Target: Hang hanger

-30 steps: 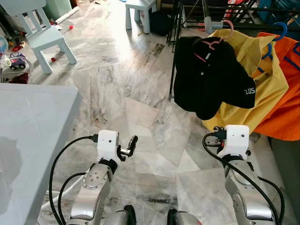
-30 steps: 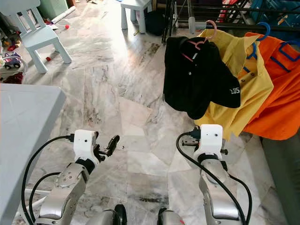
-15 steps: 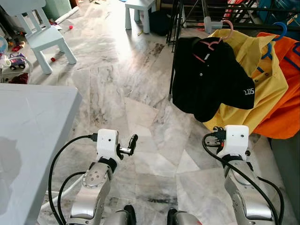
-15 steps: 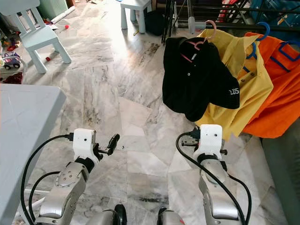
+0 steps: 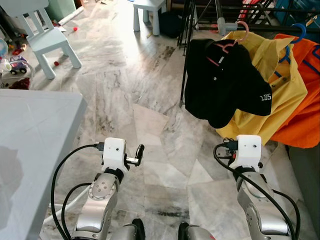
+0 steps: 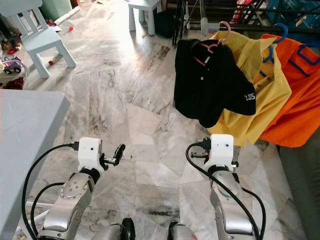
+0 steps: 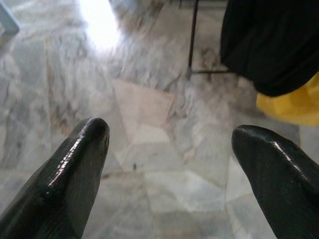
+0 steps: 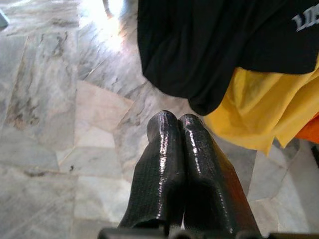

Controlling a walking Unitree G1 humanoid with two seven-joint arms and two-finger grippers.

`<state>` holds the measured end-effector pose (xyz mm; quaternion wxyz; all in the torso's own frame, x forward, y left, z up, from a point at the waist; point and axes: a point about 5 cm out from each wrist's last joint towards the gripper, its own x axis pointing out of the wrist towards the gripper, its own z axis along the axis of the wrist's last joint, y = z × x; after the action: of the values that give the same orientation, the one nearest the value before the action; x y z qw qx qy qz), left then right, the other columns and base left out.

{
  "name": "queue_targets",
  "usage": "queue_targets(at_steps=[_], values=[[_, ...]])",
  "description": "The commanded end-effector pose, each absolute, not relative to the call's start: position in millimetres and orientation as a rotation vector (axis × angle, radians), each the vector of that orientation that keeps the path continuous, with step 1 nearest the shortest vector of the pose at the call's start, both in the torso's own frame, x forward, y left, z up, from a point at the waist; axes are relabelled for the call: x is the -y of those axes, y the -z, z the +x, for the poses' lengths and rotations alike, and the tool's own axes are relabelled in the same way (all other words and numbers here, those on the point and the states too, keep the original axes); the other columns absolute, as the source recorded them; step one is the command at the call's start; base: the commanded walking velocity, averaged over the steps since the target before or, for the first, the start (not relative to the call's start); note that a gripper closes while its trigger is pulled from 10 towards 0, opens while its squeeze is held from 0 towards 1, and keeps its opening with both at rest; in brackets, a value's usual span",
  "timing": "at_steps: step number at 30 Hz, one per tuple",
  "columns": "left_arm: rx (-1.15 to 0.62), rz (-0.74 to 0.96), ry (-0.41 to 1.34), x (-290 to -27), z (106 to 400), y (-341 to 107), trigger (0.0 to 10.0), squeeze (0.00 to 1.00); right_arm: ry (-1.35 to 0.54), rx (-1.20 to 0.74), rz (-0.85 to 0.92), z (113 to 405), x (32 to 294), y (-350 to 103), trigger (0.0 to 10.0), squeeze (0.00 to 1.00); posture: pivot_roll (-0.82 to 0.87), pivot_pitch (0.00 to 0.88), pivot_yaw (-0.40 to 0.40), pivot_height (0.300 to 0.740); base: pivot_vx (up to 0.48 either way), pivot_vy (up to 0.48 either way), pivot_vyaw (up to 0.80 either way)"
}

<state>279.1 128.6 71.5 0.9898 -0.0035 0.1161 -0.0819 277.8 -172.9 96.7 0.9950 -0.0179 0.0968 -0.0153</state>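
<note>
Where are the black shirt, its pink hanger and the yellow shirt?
black shirt (image 5: 220, 82), left eye view, chest of the shirt
pink hanger (image 5: 244, 29), left eye view, hook
yellow shirt (image 6: 272, 90), right eye view, front panel

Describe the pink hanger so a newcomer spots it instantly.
Find the dark clothes rack on the robot's right. Three shirts hang there; the leftmost is a black polo shirt. Its pink hanger differs from the blue hangers holding the yellow and orange shirts.

Two silver arms, white boxy wrist housings, looping black cables, glossy black two-fingered left pincer (image 7: 169, 149), right pincer (image 8: 178, 120)
</note>
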Motion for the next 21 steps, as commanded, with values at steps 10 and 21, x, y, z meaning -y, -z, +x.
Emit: queue_targets(at_steps=[10,21], values=[[-0.101,-0.015,0.095,-141.5,278.3,-77.0,10.0,0.0,0.036,-0.044,-0.121,277.3,177.8,-107.6,10.0,0.0,-0.09,0.209,-0.016,0.74,0.0,0.0,0.0],[-0.028,0.01,0.104,-142.0,279.4,-84.5,10.0,0.0,0.061,-0.024,-0.147,273.7,182.6,-106.0,10.0,0.0,-0.1,0.194,-0.013,0.74,0.0,0.0,0.0]])
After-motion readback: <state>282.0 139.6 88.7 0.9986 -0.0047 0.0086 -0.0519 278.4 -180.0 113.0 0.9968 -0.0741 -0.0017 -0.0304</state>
